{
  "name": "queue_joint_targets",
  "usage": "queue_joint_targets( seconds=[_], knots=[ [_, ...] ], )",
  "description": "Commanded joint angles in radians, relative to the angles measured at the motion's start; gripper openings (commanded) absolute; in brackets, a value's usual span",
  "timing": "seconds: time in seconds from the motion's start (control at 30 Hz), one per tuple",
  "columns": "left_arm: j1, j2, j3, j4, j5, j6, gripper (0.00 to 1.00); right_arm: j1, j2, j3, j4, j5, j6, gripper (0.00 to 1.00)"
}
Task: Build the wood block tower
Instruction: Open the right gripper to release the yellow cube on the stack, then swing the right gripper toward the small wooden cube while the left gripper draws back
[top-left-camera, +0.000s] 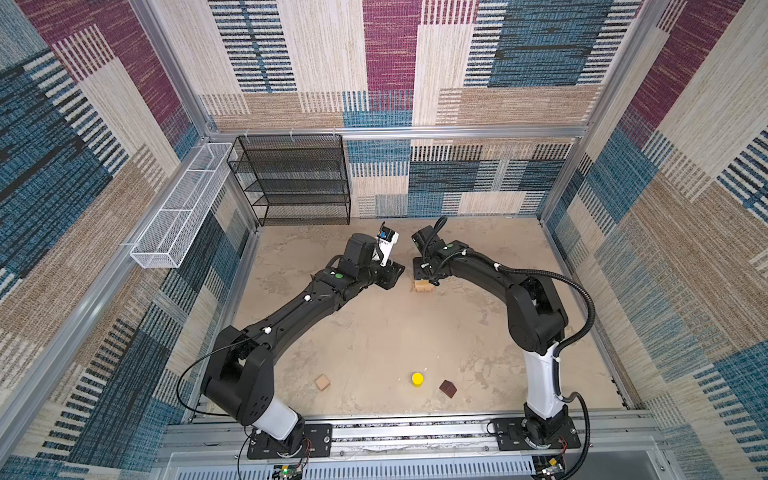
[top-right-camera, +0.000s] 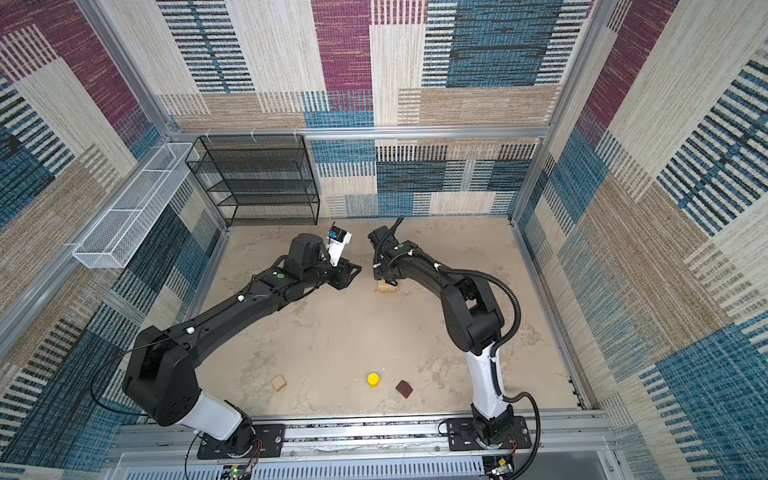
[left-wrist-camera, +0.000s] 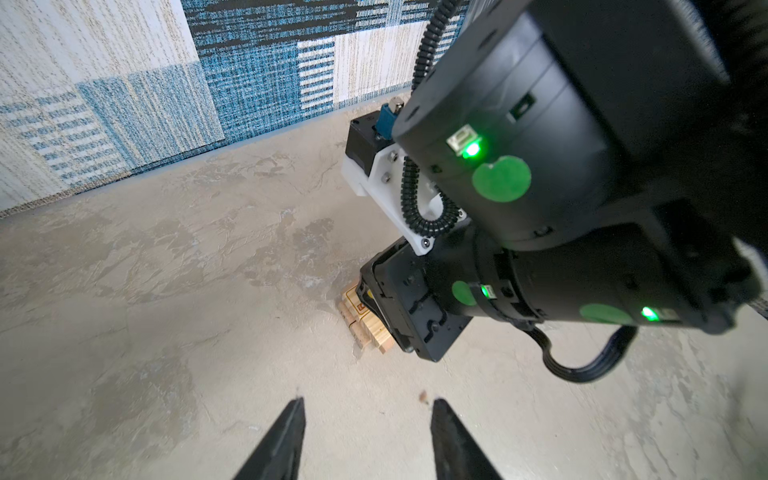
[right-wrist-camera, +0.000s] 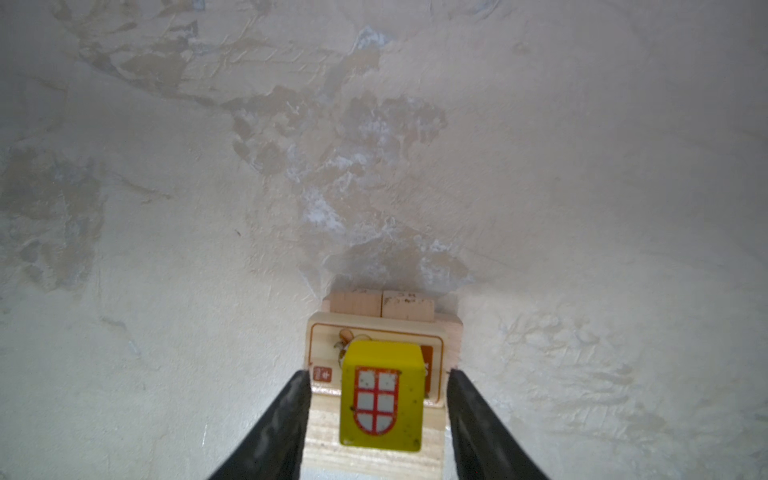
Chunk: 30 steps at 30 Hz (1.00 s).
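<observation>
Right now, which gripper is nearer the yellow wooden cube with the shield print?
Right. The right gripper straddles the yellow cube atop the pale plank stack, jaws clear of it; the left gripper hovers open beside the stack.

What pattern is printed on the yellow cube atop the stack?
The cube shows a red-outlined shield, with a red cross over grey panes; clearest in the right wrist view.

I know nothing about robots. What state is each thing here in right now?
Stack of pale wooden planks: standing, layers crossed.
Yellow wooden cube with shield print: upright atop the stack.
Right end effector: open, jaws either side of the yellow cube, clear of it.
Left end effector: open, empty, apart from the stack.
Tan wooden cube: loose, unstacked.
Yellow wooden cylinder: standing on end, unstacked.
Dark brown house-shaped wooden block: loose, unstacked.
</observation>
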Motion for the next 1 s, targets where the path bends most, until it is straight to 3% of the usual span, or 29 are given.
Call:
queue_joint_targets(
  seconds=[0.0,0.63,0.77,0.97],
  knots=[
    [0.001,-0.004,0.006,-0.003,-0.013,-0.001,0.53,0.0,-0.02,0.007,0.007,-0.002,-0.003,0.55],
    [0.003,-0.069,-0.001,-0.001,-0.085,0.011,0.53,0.001,-0.185,-0.079,0.042,-0.088,0.007,0.85],
    [0.003,-0.081,0.002,-0.006,-0.113,0.011,0.53,0.002,-0.268,-0.179,0.113,-0.141,0.02,0.84],
    [0.003,-0.092,0.01,-0.024,-0.165,0.022,0.53,0.022,-0.432,-0.383,0.254,-0.226,0.023,0.73]
  ],
)
